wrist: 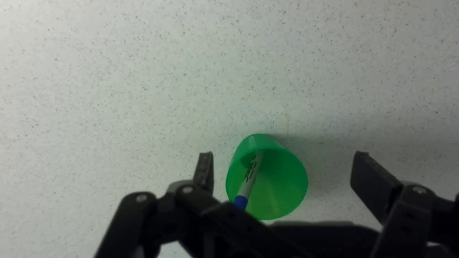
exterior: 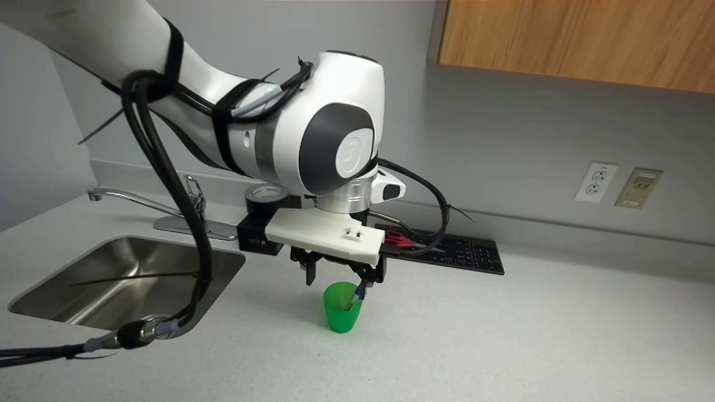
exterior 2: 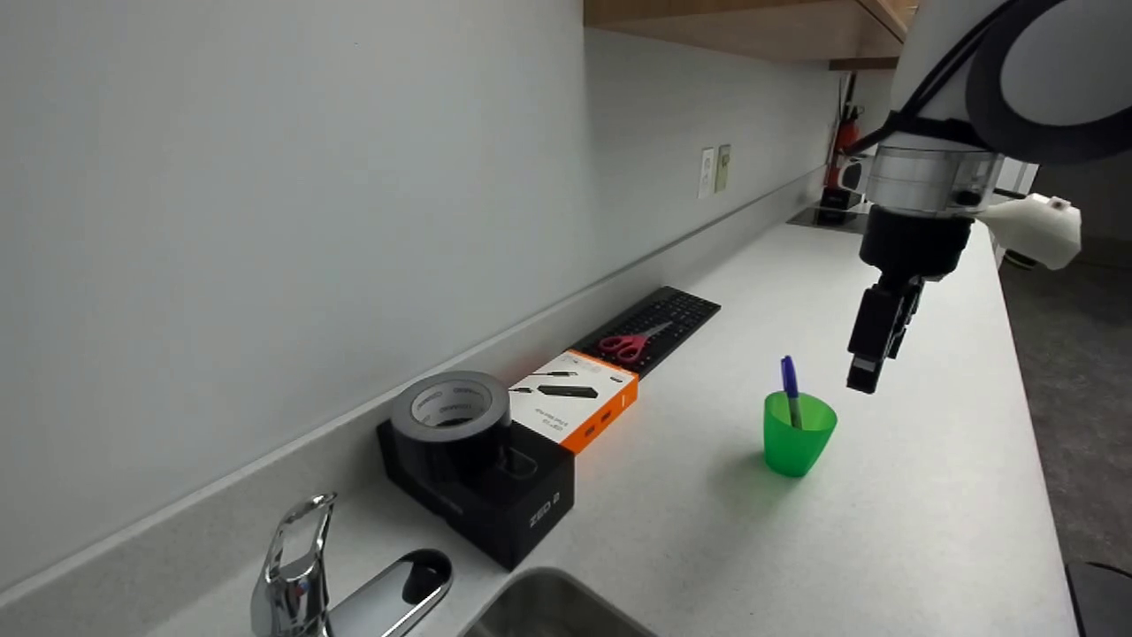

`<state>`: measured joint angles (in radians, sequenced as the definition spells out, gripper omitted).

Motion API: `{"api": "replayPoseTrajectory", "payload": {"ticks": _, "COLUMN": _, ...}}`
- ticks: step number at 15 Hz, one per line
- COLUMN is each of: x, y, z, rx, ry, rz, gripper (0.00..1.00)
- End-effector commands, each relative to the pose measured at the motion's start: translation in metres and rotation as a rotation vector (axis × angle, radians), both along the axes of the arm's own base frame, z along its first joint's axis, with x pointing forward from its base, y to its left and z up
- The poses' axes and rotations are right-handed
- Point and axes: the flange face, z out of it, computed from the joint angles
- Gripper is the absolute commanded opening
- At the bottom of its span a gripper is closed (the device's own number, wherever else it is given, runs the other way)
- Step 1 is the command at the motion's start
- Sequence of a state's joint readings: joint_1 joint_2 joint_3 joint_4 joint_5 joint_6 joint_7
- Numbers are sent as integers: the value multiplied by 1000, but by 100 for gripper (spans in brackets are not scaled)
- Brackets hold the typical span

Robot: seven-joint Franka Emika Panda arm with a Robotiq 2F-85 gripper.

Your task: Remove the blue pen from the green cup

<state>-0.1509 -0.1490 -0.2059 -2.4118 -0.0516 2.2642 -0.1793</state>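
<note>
Wrist view: pincer (wrist: 282, 161) spread wide, nothing pinched. Blue-capped marker (wrist: 251, 173) is inside the green cup (wrist: 278, 190) on the table (wrist: 107, 89), leaning to about 7 o'clock, cap (wrist: 241, 201) partly hidden by the pincer. Looks like lining up for the grasp. Cap sits nearer the 9 o'clock finger (wrist: 205, 170); shift toward 8 o'clock to centre it, else that finger may knock it.

In an exterior view, the green cup (exterior: 342, 321) is at 6 o'clock from the pincer; a finger overlaps the cap, touching or not can't tell. Shift here: toward 3 o'clock.

In an exterior view, the cap (exterior 2: 789, 373) stands clear of the cup, pincer apart at 3 o'clock. Bring it toward 9, straddle, lower, pinch above the rim, draw out along the lean. Cup looks light, may tip if dragged.
</note>
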Motion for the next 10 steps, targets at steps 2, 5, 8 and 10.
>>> {"api": "replayPoseTrajectory", "payload": {"ticks": 2, "x": 21, "y": -16, "z": -14, "rx": -46, "ry": -34, "rz": -66, "gripper": 100}}
{"api": "replayPoseTrajectory", "payload": {"ticks": 5, "x": 36, "y": -25, "z": -28, "rx": -64, "ry": -53, "rz": -113, "gripper": 100}}
{"api": "replayPoseTrajectory", "payload": {"ticks": 8, "x": 51, "y": -34, "z": -41, "rx": -71, "ry": -58, "rz": -157, "gripper": 100}}
{"api": "replayPoseTrajectory", "payload": {"ticks": 10, "x": 60, "y": -37, "z": -49, "rx": -73, "ry": -59, "rz": -181, "gripper": 100}}
